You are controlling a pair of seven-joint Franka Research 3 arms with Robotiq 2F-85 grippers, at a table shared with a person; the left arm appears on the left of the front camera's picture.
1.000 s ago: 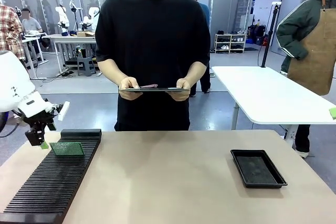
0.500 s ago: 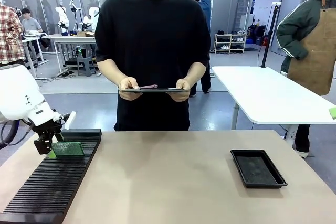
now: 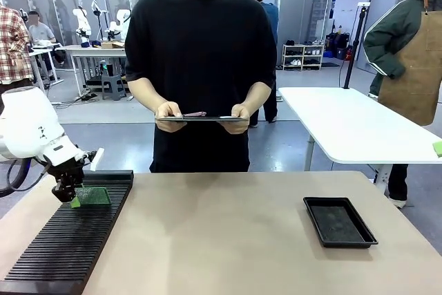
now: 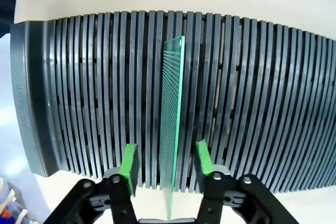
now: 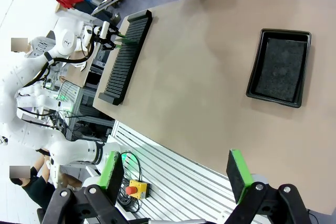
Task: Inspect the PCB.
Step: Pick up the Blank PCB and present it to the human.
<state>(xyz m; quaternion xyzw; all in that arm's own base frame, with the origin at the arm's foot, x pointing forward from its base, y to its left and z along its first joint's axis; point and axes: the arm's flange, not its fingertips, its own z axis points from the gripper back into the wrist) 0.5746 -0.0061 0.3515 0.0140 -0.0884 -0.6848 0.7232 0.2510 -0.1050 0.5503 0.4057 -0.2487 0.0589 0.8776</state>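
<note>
Left pincer point(image 4: 165, 157): moved in from frame left over last second, jaws narrowed. Green pads now straddle PCB point(image 4: 172, 114), slim gap each side, not yet pinching. PCB stands on edge in slot of black rack point(image 3: 62, 246), lower left of front view. Grasp judged imminent, then lift-out for inspection. Right pincer point(image 5: 173, 174): spread wide, empty, unchanged.

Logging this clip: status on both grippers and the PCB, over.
Left gripper open, pads either side of PCB, gaps showing. Right gripper open, high off table. PCB standing in slotted rack. Nothing in the way.
</note>
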